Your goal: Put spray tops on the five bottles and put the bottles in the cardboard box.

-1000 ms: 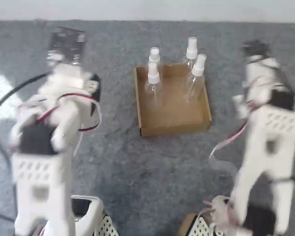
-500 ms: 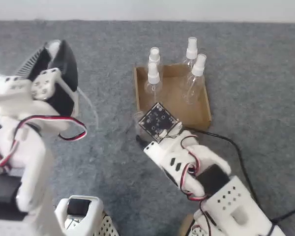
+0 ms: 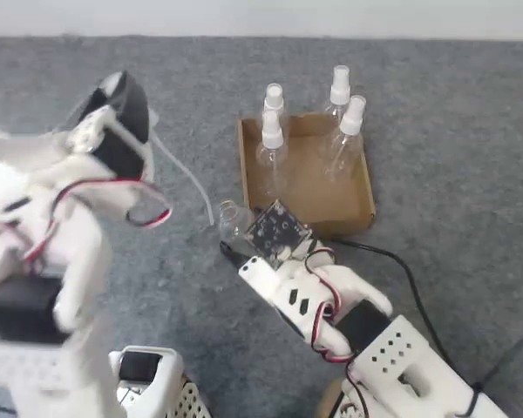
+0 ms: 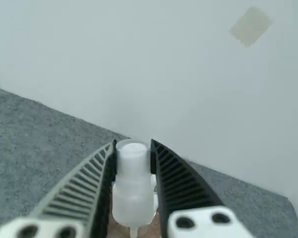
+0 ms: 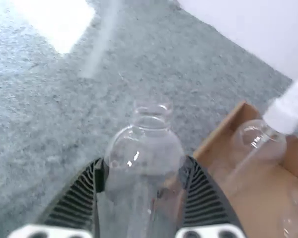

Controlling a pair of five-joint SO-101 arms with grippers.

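partly hidden spray top (image 4: 133,174), bottle (image 5: 141,159) base cropped

Legible text: none found. The cardboard box (image 3: 349,222) has plain brown walls, with no print to make out. The clear bottles (image 3: 270,157) carry no readable label. The pale patch (image 4: 252,26) on the wall is blank.

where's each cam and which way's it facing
High view: fixed overhead, looks down at cardboard box; left arm and right arm show.
Left wrist view: on left arm, faces the wall; left gripper clamps a spray top.
Right wrist view: on right arm, faces the table; right gripper holds an open bottle.
High and right wrist share bottle, box.
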